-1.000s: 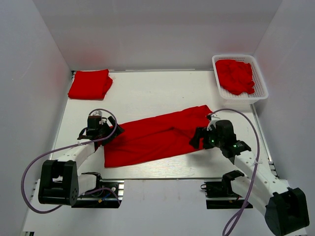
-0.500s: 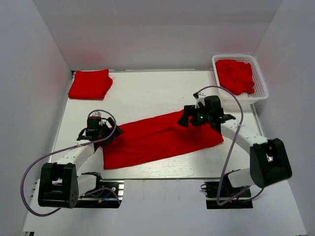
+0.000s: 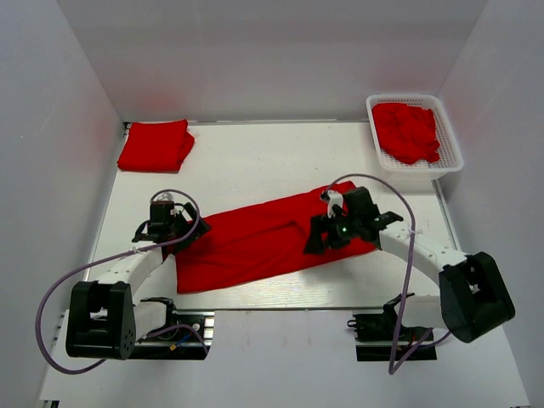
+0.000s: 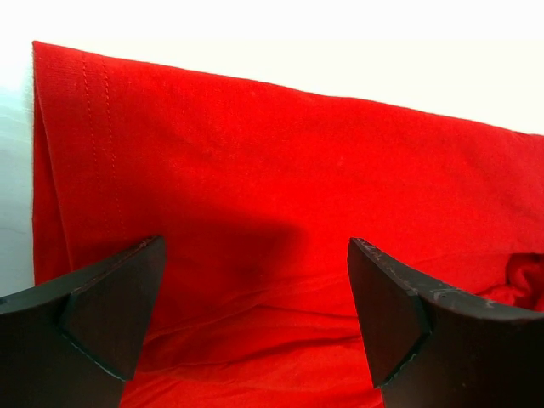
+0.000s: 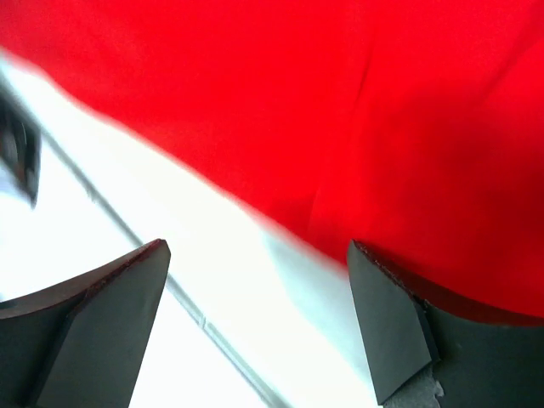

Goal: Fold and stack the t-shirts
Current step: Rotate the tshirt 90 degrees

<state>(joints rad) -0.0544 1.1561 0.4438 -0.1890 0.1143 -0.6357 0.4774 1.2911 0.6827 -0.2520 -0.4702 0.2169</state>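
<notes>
Overhead looks down; both wrists close above shirt (image 3: 255,242).

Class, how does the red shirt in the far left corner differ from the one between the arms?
The corner shirt is folded compact; the middle shirt lies stretched in a long slanted strip. The corner shirt is small in outline, the middle shirt far wider. Both are plain red.

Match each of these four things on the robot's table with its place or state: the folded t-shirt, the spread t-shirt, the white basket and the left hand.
Column one:
1 folded t-shirt
2 spread t-shirt
3 white basket
4 left hand

Column two:
A far right corner
B centre, laid out long
C far left corner
D wide open

Pairs: 1-C, 2-B, 3-A, 4-D
</notes>
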